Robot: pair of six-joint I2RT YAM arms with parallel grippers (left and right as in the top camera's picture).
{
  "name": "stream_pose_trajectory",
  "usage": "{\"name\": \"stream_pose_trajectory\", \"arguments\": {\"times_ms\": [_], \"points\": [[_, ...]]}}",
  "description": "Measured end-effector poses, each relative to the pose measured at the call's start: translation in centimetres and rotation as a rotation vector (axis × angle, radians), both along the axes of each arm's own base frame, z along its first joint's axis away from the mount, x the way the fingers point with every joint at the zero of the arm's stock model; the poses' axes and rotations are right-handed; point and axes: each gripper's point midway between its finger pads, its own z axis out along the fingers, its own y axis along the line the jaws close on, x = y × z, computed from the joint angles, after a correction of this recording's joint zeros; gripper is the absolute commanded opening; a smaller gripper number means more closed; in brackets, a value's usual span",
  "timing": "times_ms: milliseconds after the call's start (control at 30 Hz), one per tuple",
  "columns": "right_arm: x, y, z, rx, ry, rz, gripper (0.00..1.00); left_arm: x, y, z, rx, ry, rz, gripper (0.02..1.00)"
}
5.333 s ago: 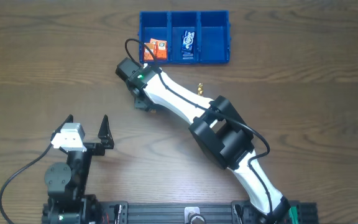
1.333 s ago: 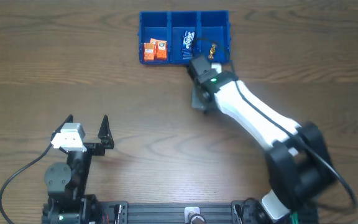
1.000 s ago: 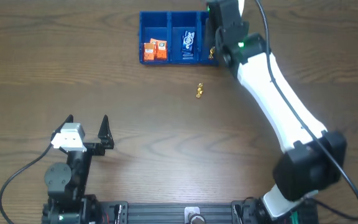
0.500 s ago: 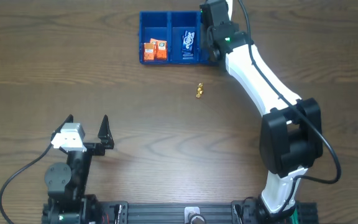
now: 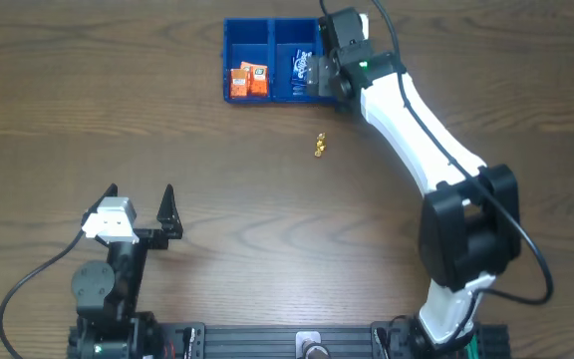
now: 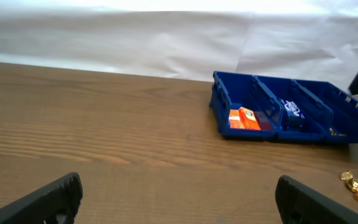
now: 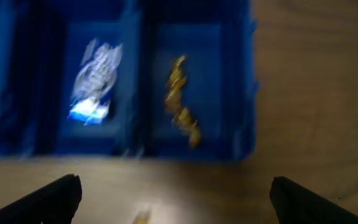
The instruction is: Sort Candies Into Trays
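The blue three-compartment tray (image 5: 267, 25) sits at the table's far edge. Its left bin holds orange candies (image 5: 248, 80), its middle bin a blue-wrapped candy (image 7: 95, 78), and its right bin gold candies (image 7: 180, 102). More gold candies (image 5: 319, 147) lie on the wood in front of the tray. My right gripper (image 5: 319, 78) hovers over the tray's front edge, open and holding nothing (image 7: 173, 186). My left gripper (image 5: 140, 191) stands open near the left arm's base, far from the tray (image 6: 291, 115).
Bare wooden table (image 5: 118, 110) stretches left of and in front of the tray. The right arm's white link (image 5: 417, 120) crosses the right side of the table. A white backdrop (image 6: 135, 43) rises behind the far edge.
The right arm swung from the table in front of the tray up over its right bin, then drew back to the tray's front edge. The left arm has not moved.
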Motion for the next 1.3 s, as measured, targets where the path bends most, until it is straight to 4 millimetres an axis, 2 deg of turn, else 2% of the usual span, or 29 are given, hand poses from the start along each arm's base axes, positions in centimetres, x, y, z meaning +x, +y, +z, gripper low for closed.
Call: {"name": "stream_pose_trajectory", "arguments": {"times_ms": [133,267,367,533,767,867,1067,1167,1233,1300], "points": [[-3.8,2.7,0.5,0.040,0.085,0.053,1.000,0.0,0.0,0.0,0.000,0.000,0.000,0.998],[-7.5,4.3,-3.3,0.028,0.196,0.075,1.000,0.0,0.0,0.0,0.000,0.000,0.000,0.998],[-9.1,4.4,-6.3,0.024,0.243,0.068,1.000,0.0,0.0,0.0,0.000,0.000,0.000,0.998],[-8.5,4.1,-9.4,0.017,0.272,0.034,1.000,0.0,0.0,0.0,0.000,0.000,0.000,0.998],[-8.4,2.8,-11.8,0.001,0.320,-0.030,0.993,0.0,0.0,0.0,0.000,0.000,0.000,0.998],[-8.4,2.2,-12.1,0.003,0.326,-0.051,0.941,0.0,0.0,0.0,0.000,0.000,0.000,0.998],[-7.9,2.4,-12.1,0.019,0.308,-0.064,0.869,0.0,0.0,0.0,0.000,0.000,0.000,0.998],[-7.9,2.4,-13.0,0.014,0.320,-0.071,0.827,0.0,0.0,0.0,0.000,0.000,0.000,0.998],[-8.1,2.4,-13.6,0.013,0.334,-0.075,0.768,0.0,0.0,0.0,0.000,0.000,0.000,0.998],[-8.0,2.4,-13.6,0.015,0.332,-0.080,0.652,0.0,0.0,0.0,0.000,0.000,0.000,0.998]]}}
